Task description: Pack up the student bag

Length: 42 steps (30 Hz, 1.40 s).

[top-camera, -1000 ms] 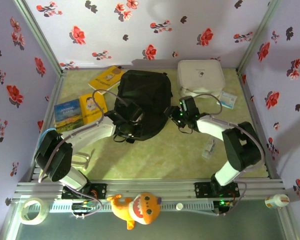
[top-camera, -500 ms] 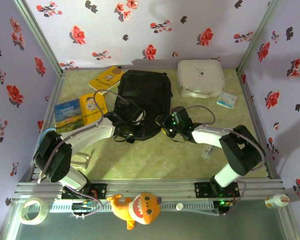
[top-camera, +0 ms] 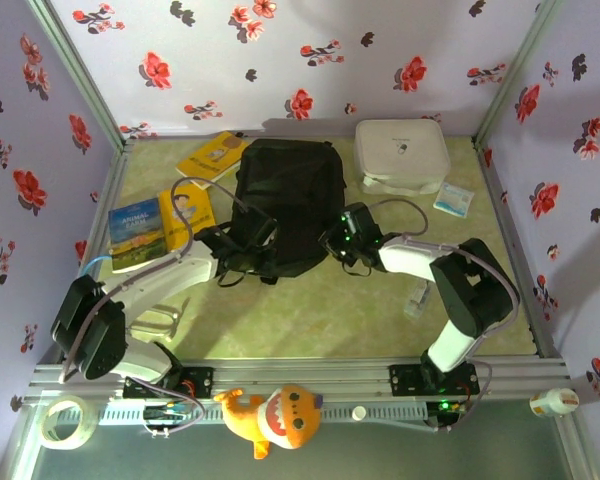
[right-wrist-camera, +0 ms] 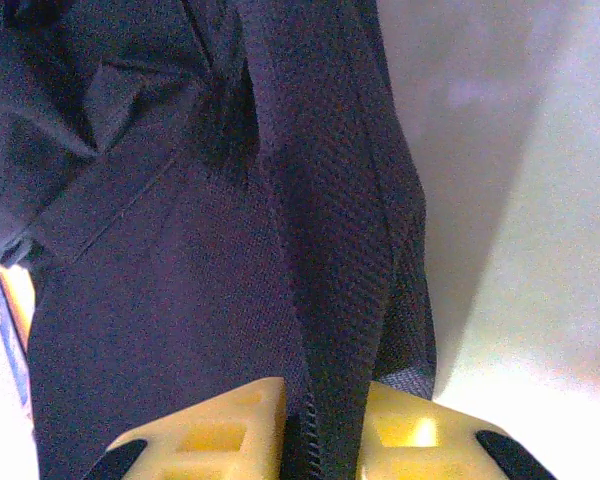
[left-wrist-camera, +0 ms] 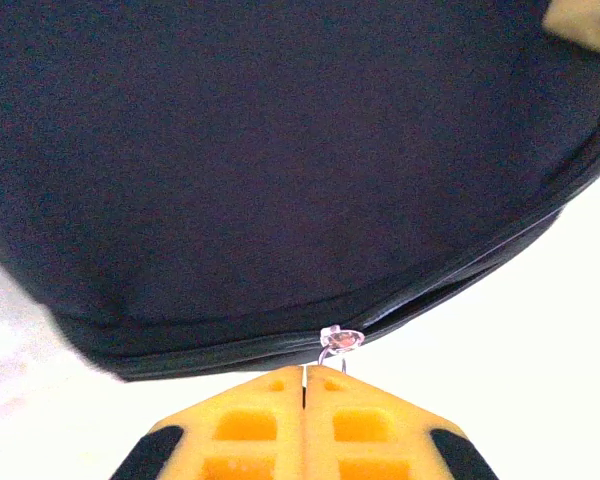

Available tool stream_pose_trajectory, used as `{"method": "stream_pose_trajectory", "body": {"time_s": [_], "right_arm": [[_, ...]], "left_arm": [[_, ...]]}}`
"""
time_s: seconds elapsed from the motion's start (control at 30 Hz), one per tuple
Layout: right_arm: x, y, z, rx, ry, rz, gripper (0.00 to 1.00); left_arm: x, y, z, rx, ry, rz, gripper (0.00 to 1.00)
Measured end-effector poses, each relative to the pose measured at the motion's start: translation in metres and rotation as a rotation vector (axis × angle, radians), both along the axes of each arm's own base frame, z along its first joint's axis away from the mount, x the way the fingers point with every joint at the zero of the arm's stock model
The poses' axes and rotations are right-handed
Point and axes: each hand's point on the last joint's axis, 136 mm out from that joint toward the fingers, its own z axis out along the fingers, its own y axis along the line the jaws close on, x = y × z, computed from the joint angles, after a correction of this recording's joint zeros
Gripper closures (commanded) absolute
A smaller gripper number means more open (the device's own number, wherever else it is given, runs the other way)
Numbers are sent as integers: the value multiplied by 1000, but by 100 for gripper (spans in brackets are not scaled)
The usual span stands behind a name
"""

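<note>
Two grips on the student bag [top-camera: 285, 205], flat on the counter [top-camera: 320, 310]: left gripper [left-wrist-camera: 304, 375] jaws pinched on the zipper pull [left-wrist-camera: 338, 340], right gripper [right-wrist-camera: 325, 420] jaws clamping the bag's side edge, likely bracing it so the zip opens.

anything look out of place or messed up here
Nothing looks spilled or damaged. One oddity: an orange plush toy lies off the table, on the front rail, away from the bag.
</note>
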Motion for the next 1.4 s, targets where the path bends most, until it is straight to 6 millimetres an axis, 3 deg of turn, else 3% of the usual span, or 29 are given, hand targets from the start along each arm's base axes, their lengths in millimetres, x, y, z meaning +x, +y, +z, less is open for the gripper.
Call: {"method": "stream_pose_trajectory", "body": {"time_s": [0.13, 0.3, 0.37, 0.5, 0.7, 0.87, 1.0, 1.2, 1.4], "right_arm": [[16, -15, -4, -31, -17, -26, 74], [25, -22, 1, -41, -57, -56, 44], [24, -27, 6, -28, -71, -87, 39], [6, -33, 21, 0, -81, -141, 31], [-26, -15, 45, 70, -77, -141, 25], [-43, -7, 39, 101, -25, -159, 23], [-47, -6, 23, 115, 21, -205, 28], [-43, -1, -1, 137, 62, -246, 52], [-40, -2, -3, 145, 55, -261, 75]], "left_arm": [[3, 12, -15, 27, 1, 20, 100], [5, 2, -18, -8, 11, -20, 100], [4, -6, -16, -44, 15, -49, 100], [2, -19, -11, -96, 18, -102, 100], [1, -41, 0, -159, 17, -172, 100], [4, -60, 10, -200, -5, -225, 100], [7, -66, 19, -204, -26, -248, 100], [14, -72, 24, -204, -35, -249, 100], [16, -67, 22, -181, -42, -233, 100]]}}
